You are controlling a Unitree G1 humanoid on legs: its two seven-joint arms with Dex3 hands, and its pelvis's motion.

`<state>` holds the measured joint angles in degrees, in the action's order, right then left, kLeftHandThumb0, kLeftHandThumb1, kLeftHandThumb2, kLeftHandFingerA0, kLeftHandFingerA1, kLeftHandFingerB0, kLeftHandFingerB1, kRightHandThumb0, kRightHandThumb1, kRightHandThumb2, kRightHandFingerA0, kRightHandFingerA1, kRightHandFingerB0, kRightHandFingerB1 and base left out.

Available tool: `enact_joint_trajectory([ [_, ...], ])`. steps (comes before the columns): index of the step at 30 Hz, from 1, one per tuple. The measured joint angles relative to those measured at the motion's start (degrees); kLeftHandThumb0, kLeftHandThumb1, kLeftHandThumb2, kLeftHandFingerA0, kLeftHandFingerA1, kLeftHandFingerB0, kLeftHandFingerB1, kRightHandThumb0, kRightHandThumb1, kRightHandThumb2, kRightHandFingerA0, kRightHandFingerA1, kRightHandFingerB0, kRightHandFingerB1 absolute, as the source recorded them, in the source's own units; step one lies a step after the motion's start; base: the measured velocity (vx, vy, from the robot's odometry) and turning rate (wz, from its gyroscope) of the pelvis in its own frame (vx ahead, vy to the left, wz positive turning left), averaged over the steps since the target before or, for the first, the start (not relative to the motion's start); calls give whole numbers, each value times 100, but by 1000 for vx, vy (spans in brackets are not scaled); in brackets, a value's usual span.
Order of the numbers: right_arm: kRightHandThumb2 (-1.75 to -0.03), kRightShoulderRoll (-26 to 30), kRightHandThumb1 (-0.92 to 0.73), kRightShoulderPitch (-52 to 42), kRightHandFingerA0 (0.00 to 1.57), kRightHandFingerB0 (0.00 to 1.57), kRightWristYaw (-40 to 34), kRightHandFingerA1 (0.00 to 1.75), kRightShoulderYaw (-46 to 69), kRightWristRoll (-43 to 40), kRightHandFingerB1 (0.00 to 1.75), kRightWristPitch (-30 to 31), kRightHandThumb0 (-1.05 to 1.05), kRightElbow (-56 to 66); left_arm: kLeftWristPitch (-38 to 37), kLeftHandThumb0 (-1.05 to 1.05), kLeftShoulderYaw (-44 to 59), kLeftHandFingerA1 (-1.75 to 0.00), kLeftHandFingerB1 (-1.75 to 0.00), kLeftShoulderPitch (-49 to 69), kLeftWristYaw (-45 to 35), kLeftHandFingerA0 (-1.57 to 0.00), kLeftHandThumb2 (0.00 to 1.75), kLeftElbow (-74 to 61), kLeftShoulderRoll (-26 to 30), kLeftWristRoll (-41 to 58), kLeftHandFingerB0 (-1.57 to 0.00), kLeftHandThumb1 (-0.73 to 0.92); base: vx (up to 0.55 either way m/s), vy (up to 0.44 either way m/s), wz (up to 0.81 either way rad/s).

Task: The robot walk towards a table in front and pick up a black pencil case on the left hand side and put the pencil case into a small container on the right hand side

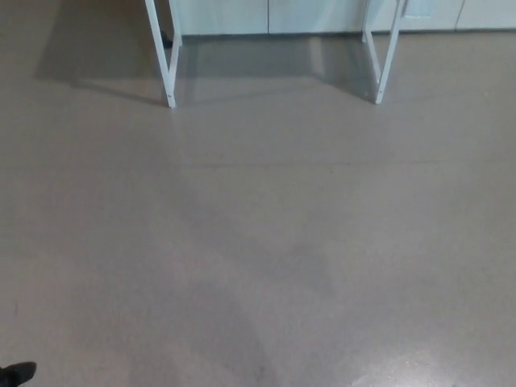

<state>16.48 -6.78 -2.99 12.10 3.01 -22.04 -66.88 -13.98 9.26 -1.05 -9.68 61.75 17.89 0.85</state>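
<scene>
Two white table legs frame what you see at the far edge: the left leg [164, 60] and the right leg [385, 56], both cut off at the top, so the tabletop itself lies outside your view. Behind them you have pale cabinet fronts [266, 14] along the far wall. Grey floor [266, 242] fills nearly everything else, with soft shadows fanning from the near middle toward the left leg. At the near left corner you get a small black tip [18, 373], just touching the frame's edge; you cannot tell which part of the robot it is, and no fingers show on it. Neither the pencil case nor the container appears anywhere.
</scene>
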Motion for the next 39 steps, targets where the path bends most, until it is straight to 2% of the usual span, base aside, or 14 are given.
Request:
enact_joint_trajectory([
  [5, -74, -11, -48, -19, 50, 35, -3, 53, 8, -35, 46, -29, -44, 11, 5, -20, -46, -46, -39, 37, 0, -46, 57, 46, -44, -16, -35, 44, 99, 342, -43],
  [6, -57, -53, -58, -35, 59, 41, 5, 44, -6, -34, 38, -30, -37, 6, 3, -20, -40, -45, -38, 25, 0, -46, 57, 50, -14, -15, -35, 44, 95, 353, 5],
  [8, -73, -79, -48, -66, 51, 35, 12, 52, -17, -36, 46, -32, -43, -30, 0, -19, -17, -45, -38, -33, 8, -46, 57, 42, 72, -12, -35, 45, 215, 224, -6],
  [11, -74, -77, -48, -60, 53, 35, 14, 53, -13, -44, 46, -41, -43, -51, -1, -19, -14, -45, -38, -36, 8, -48, 57, 33, 76, -12, -36, 44, 210, 119, 3],
  [13, -57, -77, -58, -47, 61, 40, 15, 45, -13, -58, 38, -46, -35, -44, -1, -20, -14, -46, -39, -34, 8, -49, 57, 42, 68, -12, -36, 44, 209, 16, 6],
  [14, -74, -77, -48, -41, 53, 34, 19, 54, -9, -65, 46, -46, -42, -41, -1, -19, -15, -46, -39, -35, 11, -49, 57, 44, 68, -12, -36, 44, 211, -44, 16],
  [20, -75, -68, -47, -25, 57, 36, 47, 56, 8, -114, 47, -61, -44, -32, 0, -15, 16, -47, -39, -17, 12, -49, 56, 48, 43, -3, -37, 46, 264, -165, 15],
  [21, -75, -57, -47, -23, 57, 36, 48, 56, 11, -117, 47, -62, -44, -32, 0, -15, 34, -47, -39, -15, 8, -49, 56, 48, 31, 4, -37, 46, 360, -262, -6],
  [22, -57, -89, -57, 16, 64, 41, 53, 47, -4, -113, 37, -52, -37, -41, -4, -15, 54, -47, -39, -27, 6, -48, 56, 42, 19, 14, -37, 47, 371, -142, 78],
  [26, -57, 34, -57, 68, 64, 41, 47, 48, 44, -135, 38, -63, -37, -41, -8, -17, 55, -46, -38, -88, -18, -47, 58, 0, -74, 21, -36, 48, 336, -128, 24],
  [27, -74, 33, -46, 69, 58, 35, 47, 57, 44, -136, 47, -64, -45, -42, -8, -19, 53, -46, -38, -88, -17, -48, 58, 0, -73, 20, -35, 47, 239, -75, 1],
  [31, -74, 32, -47, 79, 57, 34, 44, 56, 27, -130, 47, -77, -44, -44, -8, -17, 38, -46, -38, -68, -13, -48, 57, -1, -64, 14, -36, 47, 311, 27, -11],
  [32, -57, 32, -58, 71, 64, 40, 40, 47, 20, -125, 37, -78, -37, -40, -8, -16, 40, -46, -38, -67, -14, -47, 57, 0, -64, 15, -36, 48, 320, 90, -23],
  [39, -57, -18, -59, 23, 63, 40, 47, 48, 13, -132, 38, -95, -35, -3, 2, -17, 68, -46, -39, -105, -5, -49, 57, 13, -25, 18, -37, 46, 407, 212, -19],
])
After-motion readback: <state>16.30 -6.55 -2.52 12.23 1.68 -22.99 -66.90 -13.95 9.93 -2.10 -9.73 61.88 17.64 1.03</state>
